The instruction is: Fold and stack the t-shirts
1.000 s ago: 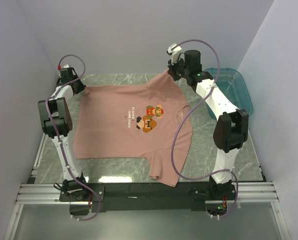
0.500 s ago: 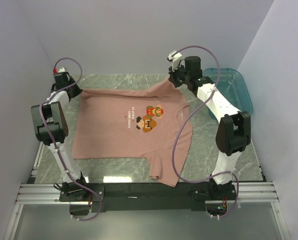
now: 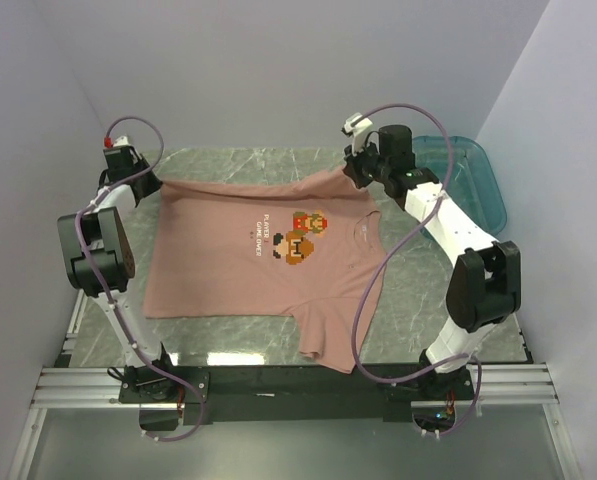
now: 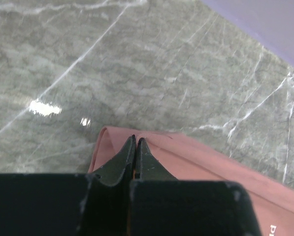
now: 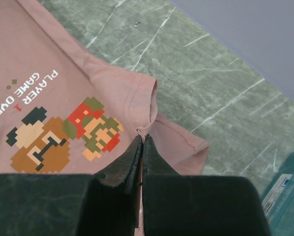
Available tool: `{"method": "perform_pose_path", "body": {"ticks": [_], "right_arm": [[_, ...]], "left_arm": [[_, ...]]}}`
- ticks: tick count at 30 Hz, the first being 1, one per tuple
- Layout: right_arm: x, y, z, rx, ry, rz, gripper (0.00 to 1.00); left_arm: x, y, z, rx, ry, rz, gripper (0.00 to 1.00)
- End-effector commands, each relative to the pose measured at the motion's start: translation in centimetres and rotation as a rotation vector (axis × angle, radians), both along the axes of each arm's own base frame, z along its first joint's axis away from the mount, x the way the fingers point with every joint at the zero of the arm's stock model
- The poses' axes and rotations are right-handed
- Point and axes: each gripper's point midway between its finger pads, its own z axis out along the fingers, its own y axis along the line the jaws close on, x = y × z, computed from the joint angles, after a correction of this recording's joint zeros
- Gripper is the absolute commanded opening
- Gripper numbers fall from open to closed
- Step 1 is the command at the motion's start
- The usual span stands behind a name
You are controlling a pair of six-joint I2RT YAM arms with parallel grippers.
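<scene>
One t-shirt [image 3: 248, 270], dusty salmon-pink, short-sleeved, spread face-up across the grey marble table [image 3: 418, 300], centre of the top view.

Chest print [image 3: 300, 238]: pixelated orange-brown figures with white lettering beside them. The lettering is small but readable from above. In the right wrist view it reads PLAYER 1 GAME OVER, its last letters cut by the left frame edge.

Left gripper [image 4: 136, 139]: fingers clenched on the shirt's corner, upper left of the top view. The cloth between the pads is hidden by the black fingers.

Right gripper [image 5: 142, 137]: fingers pinched tight on a puckered fold beside the far sleeve, upper centre-right of the top view. From above that sleeve is partly hidden under the wrist.

Near sleeve: lower centre, close to the table's front edge.

One teal bin [image 3: 486, 185], upper right, partly blocked by the right arm; contents cannot be made out.
</scene>
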Motion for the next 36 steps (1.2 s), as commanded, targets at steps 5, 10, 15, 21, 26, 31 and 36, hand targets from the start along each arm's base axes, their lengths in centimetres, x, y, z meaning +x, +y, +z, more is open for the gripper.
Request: {"method": "perform_pose_path", "body": {"ticks": [5, 10, 15, 21, 26, 31, 36], "right_arm": [[-1.1, -0.8, 3.2, 0.037, -0.088, -0.012, 0.0], [-2.3, -1.1, 2.9, 0.041, -0.082, -0.012, 0.0], [-3.3, -1.5, 2.4, 0.04, -0.079, -0.018, 0.0], [-4.6, -1.4, 1.6, 0.046, -0.055, -0.001, 0.0], [-5.1, -1.6, 0.4, 0.036, -0.03, 0.0, 0.0], [-5.3, -1.6, -0.4, 0.027, -0.011, 0.007, 0.0], [-5.6, -1.6, -1.0, 0.021, -0.002, 0.009, 0.0]], "left_arm": [[-1.4, -0.1, 4.4, 0.037, -0.083, -0.02, 0.0], [-2.7, -0.4, 3.8, 0.036, -0.073, -0.017, 0.0], [-3.9, -0.7, 3.0, 0.03, -0.055, -0.016, 0.01], [-4.5, -0.6, 2.2, 0.037, -0.031, -0.014, 0.0], [-4.7, -0.7, 1.6, 0.034, -0.016, -0.016, 0.0], [-5.0, -0.7, 1.4, 0.037, -0.009, -0.014, 0.0], [-5.4, -0.5, 1.1, 0.045, -0.003, -0.004, 0.01]]}}
